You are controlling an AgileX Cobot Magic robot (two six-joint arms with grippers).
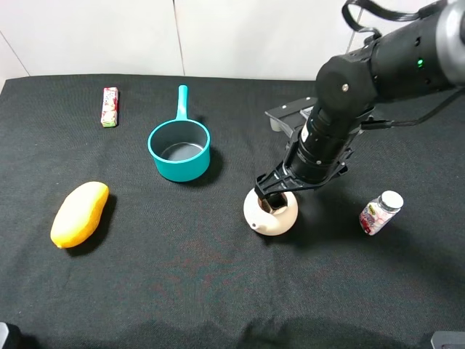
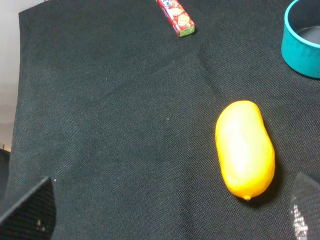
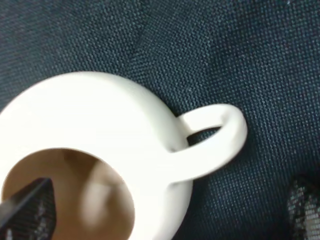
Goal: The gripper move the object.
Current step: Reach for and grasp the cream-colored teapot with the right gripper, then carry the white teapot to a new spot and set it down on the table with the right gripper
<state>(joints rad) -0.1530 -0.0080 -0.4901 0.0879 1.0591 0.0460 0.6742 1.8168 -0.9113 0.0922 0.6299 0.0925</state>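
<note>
The beige lidless teapot (image 1: 275, 218) sits on the black cloth right of centre, its spout toward the front. My right gripper (image 1: 272, 195) is down over its top. In the right wrist view the teapot (image 3: 100, 115) fills the frame with its loop handle (image 3: 220, 135). One black finger (image 3: 27, 210) is inside the opening and the other finger (image 3: 305, 210) is outside, past the handle. The right gripper (image 3: 165, 212) is open, straddling the wall. My left gripper (image 2: 167, 212) is open and empty, hovering over the cloth at the left.
A teal saucepan (image 1: 179, 149) stands left of the teapot. A yellow mango (image 1: 80, 213) lies at the left and shows in the left wrist view (image 2: 245, 147). A candy pack (image 1: 110, 107) lies far left at the back. A small bottle (image 1: 381, 212) lies right of the teapot.
</note>
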